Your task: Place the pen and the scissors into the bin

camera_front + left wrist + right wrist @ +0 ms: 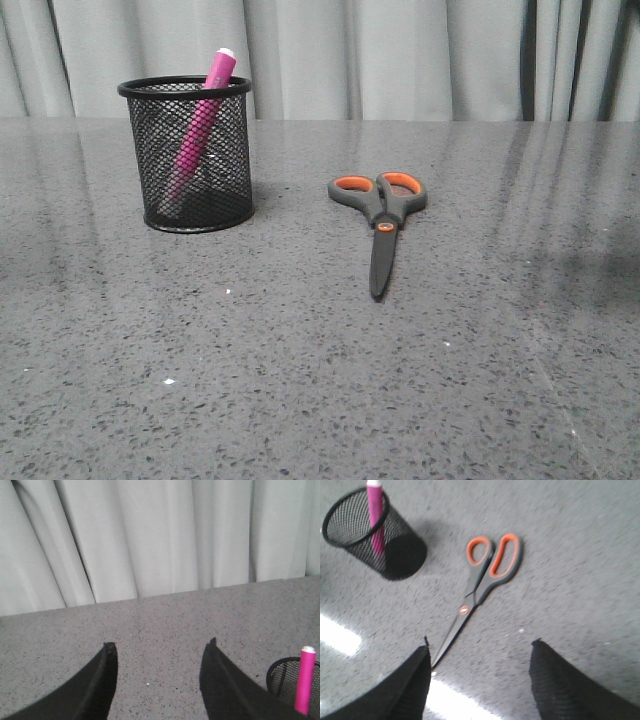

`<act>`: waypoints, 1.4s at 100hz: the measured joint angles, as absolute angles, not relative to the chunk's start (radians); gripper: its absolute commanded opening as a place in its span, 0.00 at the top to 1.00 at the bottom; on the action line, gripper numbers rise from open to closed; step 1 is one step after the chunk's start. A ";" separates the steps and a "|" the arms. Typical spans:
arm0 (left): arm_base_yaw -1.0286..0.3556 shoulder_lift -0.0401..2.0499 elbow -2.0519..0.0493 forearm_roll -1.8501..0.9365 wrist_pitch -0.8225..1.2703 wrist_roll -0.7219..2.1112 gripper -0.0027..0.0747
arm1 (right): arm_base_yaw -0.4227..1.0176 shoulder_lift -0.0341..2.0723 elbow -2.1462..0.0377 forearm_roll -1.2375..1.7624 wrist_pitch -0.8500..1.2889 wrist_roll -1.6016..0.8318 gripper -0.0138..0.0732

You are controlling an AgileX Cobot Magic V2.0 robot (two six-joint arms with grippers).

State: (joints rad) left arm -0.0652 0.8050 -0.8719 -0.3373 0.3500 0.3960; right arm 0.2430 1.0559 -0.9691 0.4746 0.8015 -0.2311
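Note:
The pink pen leans inside the black mesh bin at the table's left, its white tip above the rim. The scissors lie flat mid-table, orange-lined loops away from me, blades pointing toward me. Neither arm shows in the front view. My left gripper is open over bare table, with the bin and pen at the edge of its view. Open as well, my right gripper hovers near the scissors' blade tip; the bin with the pen lies beyond.
Grey speckled tabletop runs to a pale curtain at the back. Bright light patches reflect off the table in the right wrist view.

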 measured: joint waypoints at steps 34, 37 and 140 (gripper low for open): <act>-0.065 0.736 -0.860 -0.341 0.308 0.395 0.52 | 0.500 1.361 -1.219 0.016 0.878 0.227 0.39; -0.065 0.736 -0.860 -0.341 0.308 0.395 0.52 | 0.519 1.388 -1.243 -0.024 0.893 0.266 0.39; -0.065 0.736 -0.858 -0.341 0.275 0.395 0.52 | 0.581 1.793 -1.413 -0.065 0.900 0.417 0.39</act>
State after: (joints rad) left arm -0.0652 0.7361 -0.8583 -0.3411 0.2749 0.3953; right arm 0.5814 1.7928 -1.4129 -0.0654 0.8997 0.4174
